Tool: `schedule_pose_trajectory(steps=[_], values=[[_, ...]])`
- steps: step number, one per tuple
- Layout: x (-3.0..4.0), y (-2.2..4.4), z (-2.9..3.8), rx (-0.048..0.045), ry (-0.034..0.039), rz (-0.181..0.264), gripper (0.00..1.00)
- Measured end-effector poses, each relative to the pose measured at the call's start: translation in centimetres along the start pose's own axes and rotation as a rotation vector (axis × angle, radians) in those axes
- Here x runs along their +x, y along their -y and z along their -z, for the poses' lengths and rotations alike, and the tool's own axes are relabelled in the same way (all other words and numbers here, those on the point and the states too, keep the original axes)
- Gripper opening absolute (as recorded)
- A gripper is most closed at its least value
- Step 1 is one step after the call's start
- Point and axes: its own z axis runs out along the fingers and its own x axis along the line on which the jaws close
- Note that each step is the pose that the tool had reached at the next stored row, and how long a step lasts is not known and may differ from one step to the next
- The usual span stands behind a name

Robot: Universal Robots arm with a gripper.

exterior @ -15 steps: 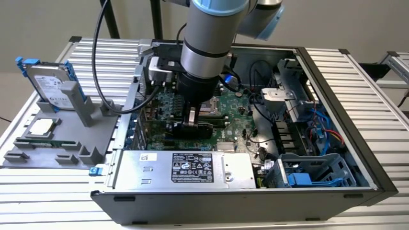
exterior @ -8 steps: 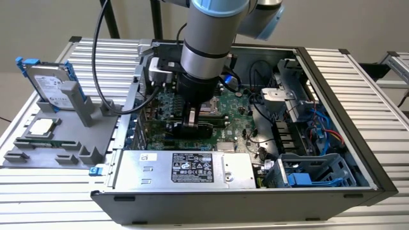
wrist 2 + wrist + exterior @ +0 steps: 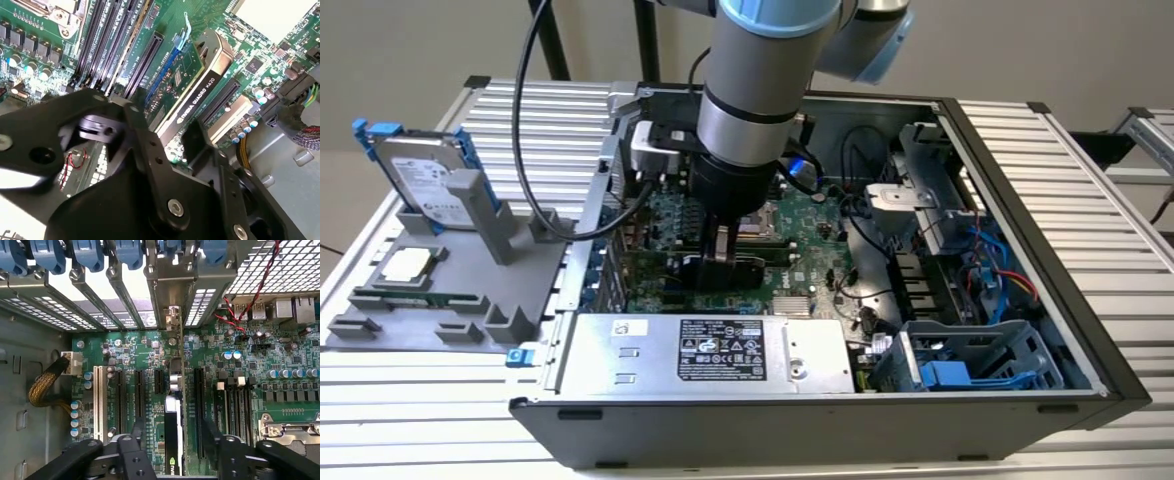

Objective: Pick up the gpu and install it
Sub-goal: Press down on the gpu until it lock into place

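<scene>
A: What are the jaws doing?

B: They are standing spread, one black finger [image 3: 131,450] on each side of the gpu [image 3: 172,440], the thin green circuit card with a black cooler block. The black two-finger gripper [image 3: 172,452] is not squeezing it; gaps are showing on both sides in the first wrist view.

A: And the card itself?

B: It is standing on edge in a long black slot of the green motherboard [image 3: 280,390], its silver end bracket [image 3: 175,315] meeting the row of silver slot covers at the case's rear wall.

A: How is the arm posing?

B: In the exterior view the grey arm [image 3: 750,80] is pointing straight down into the open black computer case [image 3: 1014,150], the gripper [image 3: 718,262] hanging at about twelve o'clock from the silver power supply box [image 3: 707,352].

A: Anything one view is adding?

B: The second wrist view is showing the cooler's [image 3: 200,97] flat black face. The exterior view is showing a silver hard drive with blue rails [image 3: 424,178] standing in a grey holder [image 3: 440,300] at nine o'clock of the case.
</scene>
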Motion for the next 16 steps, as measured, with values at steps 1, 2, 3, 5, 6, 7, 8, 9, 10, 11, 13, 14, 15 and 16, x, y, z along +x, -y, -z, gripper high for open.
schedule_pose_trajectory(steps=[1,2,3,5,6,7,8,9,10,11,13,14,15,16], values=[[0.00,0.00,0.00,0.0000,0.0001,0.000,1.00],[0.00,0.00,0.00,0.0000,-0.0001,0.000,1.00],[0.00,0.00,-0.01,0.0001,0.0002,0.000,1.00],[0.00,0.00,-0.01,0.0000,0.0000,0.000,1.00],[-0.01,0.00,-0.02,0.0001,0.0001,0.000,1.00],[0.00,0.00,-0.01,0.0000,0.0000,0.000,1.00],[-0.01,0.00,-0.01,0.0001,0.0004,0.000,1.00],[0.00,-0.01,0.03,0.0000,0.0004,0.000,1.00],[0.00,-0.02,0.15,0.0000,0.0005,0.000,1.00],[0.01,-0.07,0.45,0.0000,0.0005,0.000,1.00],[0.04,-0.17,1.13,0.0000,0.0005,0.000,1.00],[0.05,-0.22,1.53,0.0000,0.0005,0.000,1.00],[0.07,-0.28,1.95,0.0000,0.0006,0.000,1.00],[0.08,-0.33,2.30,-0.0001,0.0004,0.000,1.00]])
